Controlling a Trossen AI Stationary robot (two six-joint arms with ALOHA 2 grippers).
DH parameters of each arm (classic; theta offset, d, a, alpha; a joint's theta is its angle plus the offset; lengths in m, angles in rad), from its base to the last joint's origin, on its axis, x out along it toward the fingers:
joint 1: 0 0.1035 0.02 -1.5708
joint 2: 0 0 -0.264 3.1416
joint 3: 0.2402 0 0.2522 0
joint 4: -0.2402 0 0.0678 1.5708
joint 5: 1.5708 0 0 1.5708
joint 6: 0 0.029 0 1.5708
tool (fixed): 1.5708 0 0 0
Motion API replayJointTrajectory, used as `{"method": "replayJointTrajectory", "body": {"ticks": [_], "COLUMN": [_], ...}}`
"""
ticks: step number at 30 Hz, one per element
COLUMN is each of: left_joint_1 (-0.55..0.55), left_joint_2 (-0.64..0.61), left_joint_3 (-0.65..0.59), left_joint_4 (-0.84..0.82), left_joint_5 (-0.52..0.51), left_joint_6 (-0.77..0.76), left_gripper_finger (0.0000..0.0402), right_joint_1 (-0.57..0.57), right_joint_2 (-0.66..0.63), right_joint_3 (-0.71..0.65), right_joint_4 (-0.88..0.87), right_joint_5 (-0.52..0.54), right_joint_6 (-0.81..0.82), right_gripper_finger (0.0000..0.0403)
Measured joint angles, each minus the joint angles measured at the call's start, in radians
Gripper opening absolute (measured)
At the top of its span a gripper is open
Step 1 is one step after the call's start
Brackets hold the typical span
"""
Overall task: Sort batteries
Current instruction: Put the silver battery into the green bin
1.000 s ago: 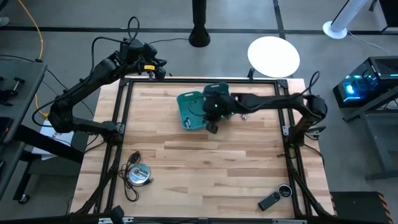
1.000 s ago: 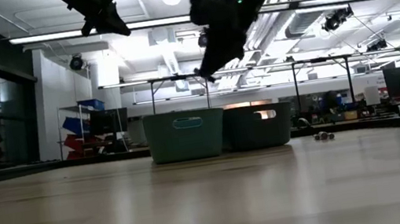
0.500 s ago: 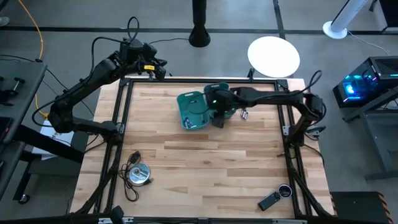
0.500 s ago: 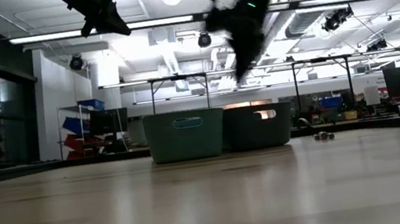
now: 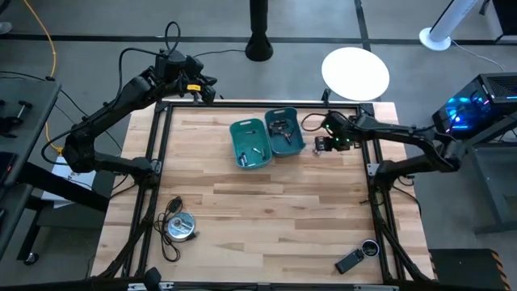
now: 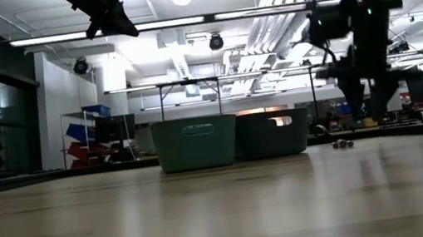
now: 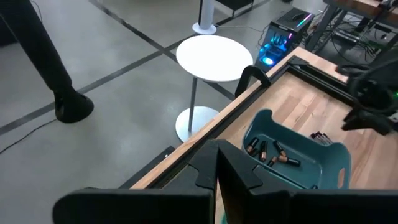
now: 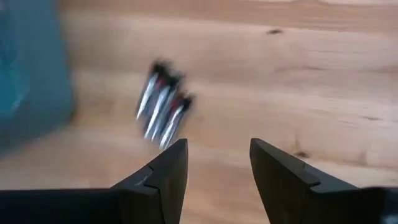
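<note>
Two teal bins stand side by side at the table's far middle: the left bin (image 5: 249, 144) holds a couple of batteries (image 5: 252, 151), the right bin (image 5: 284, 132) several (image 7: 270, 152). A few loose batteries (image 8: 163, 106) lie on the wood just right of the right bin (image 6: 341, 144). My right gripper (image 8: 217, 155) hovers open over the table close beside them (image 5: 321, 145), with nothing between its fingers. My left gripper (image 7: 216, 163) waits shut above the table's far left corner (image 5: 206, 90).
A round silver disc with a black cable (image 5: 179, 225) lies near the front left. A black gadget (image 5: 355, 259) lies at the front right. Black frame rails (image 5: 158, 153) run along the table's edges. A white round side table (image 5: 355, 73) stands beyond the far edge.
My right gripper has swung from above the right bin toward the table's right edge, and has come down lower, to stand by the loose batteries. The bins and batteries have stayed in place.
</note>
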Motion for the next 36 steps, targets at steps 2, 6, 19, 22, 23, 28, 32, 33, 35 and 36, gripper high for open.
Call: {"method": "replayJointTrajectory", "body": {"ticks": [2, 6, 19, 22, 23, 28, 32, 33, 35, 36], "left_joint_1": [0.0, 0.0, 0.0, 0.0, 0.0, 0.0, 0.0, 0.0, 0.0, 0.0], "left_joint_2": [0.0, 0.0, 0.0, 0.0, 0.0, 0.0, 0.0, 0.0, 0.0, 0.0], "left_joint_3": [0.0, 0.0, 0.0, 0.0, 0.0, 0.0, 0.0, 0.0, 0.0, 0.0], "left_joint_4": [0.007, 0.015, 0.013, 0.013, 0.013, 0.012, 0.012, 0.012, 0.012, 0.012], "left_joint_5": [0.0, 0.0, 0.0, 0.0, 0.0, 0.0, 0.0, 0.0, 0.0, 0.0], "left_joint_6": [-0.001, -0.008, -0.007, 0.001, 0.002, 0.01, 0.021, 0.021, 0.022, 0.022], "left_gripper_finger": [0.0, 0.0, 0.0, 0.0, 0.0, 0.0, 0.0, 0.0, 0.0, 0.0], "right_joint_1": [-0.025, -0.032, -0.002, 0.009, 0.015, 0.055, 0.057, 0.059, 0.065, 0.069], "right_joint_2": [0.013, 0.075, 0.206, 0.208, 0.208, 0.207, 0.179, 0.171, 0.152, 0.141], "right_joint_3": [-0.036, -0.053, -0.022, -0.007, -0.005, 0.013, 0.034, 0.036, 0.039, 0.04], "right_joint_4": [0.101, 0.184, 0.229, 0.176, 0.162, 0.08, 0.034, 0.02, 0.007, -0.006], "right_joint_5": [-0.006, -0.03, -0.035, -0.05, -0.058, -0.02, 0.021, 0.023, 0.019, 0.014], "right_joint_6": [0.07, 0.14, 0.228, 0.205, 0.191, 0.16, 0.138, 0.115, 0.063, 0.042], "right_gripper_finger": [0.0167, 0.0167, 0.0166, 0.0165, 0.0163, 0.0152, 0.0147, 0.0146, 0.0146, 0.0146]}}
